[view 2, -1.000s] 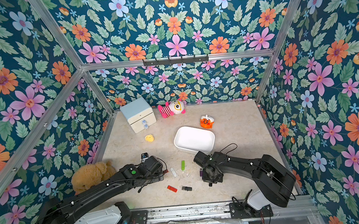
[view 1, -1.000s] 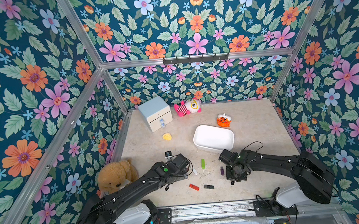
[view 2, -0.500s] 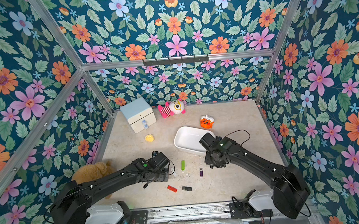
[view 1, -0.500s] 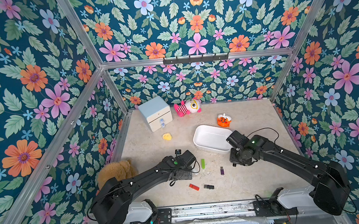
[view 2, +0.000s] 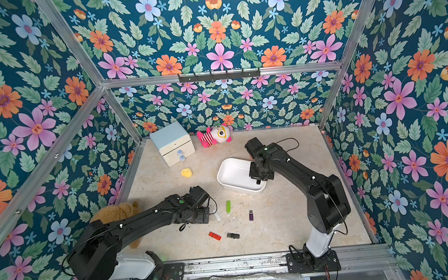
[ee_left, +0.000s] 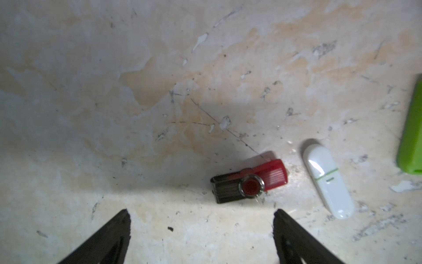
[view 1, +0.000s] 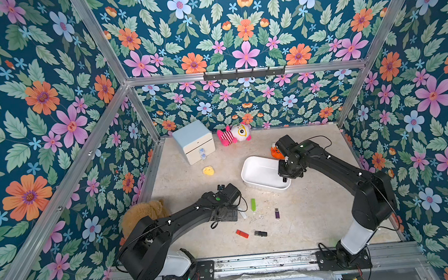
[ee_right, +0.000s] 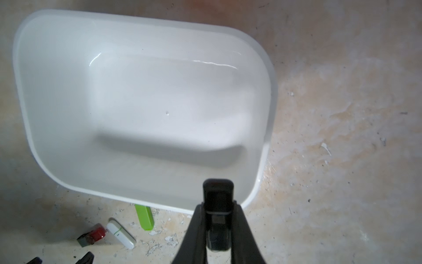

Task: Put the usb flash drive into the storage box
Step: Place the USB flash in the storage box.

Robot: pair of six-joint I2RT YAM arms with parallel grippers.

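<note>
The storage box (view 1: 248,169) (view 2: 224,170), a shallow white tub, lies mid-table and holds nothing inside (ee_right: 57,91). My right gripper (view 1: 284,179) (ee_right: 218,205) hangs over its near right corner, shut on a black usb flash drive (ee_right: 218,194) that points down at the box's inner wall. My left gripper (ee_left: 201,212) is open just above the table. Just beyond its tips lies a red-and-black swivel drive (ee_left: 249,181), with a white drive (ee_left: 327,180) beside that.
More drives lie in front of the box: green (view 1: 253,204), purple (view 1: 277,213), red (view 1: 242,233) and black (view 1: 260,233). A two-drawer cabinet (view 1: 194,141), a striped plush (view 1: 234,134), a yellow toy (view 1: 208,171) and an orange toy (view 1: 276,153) stand further back. A teddy bear (view 1: 141,214) sits at the left.
My right gripper rose from the table with the black drive and travelled back to the box's near corner. The left arm stayed near the loose drives.
</note>
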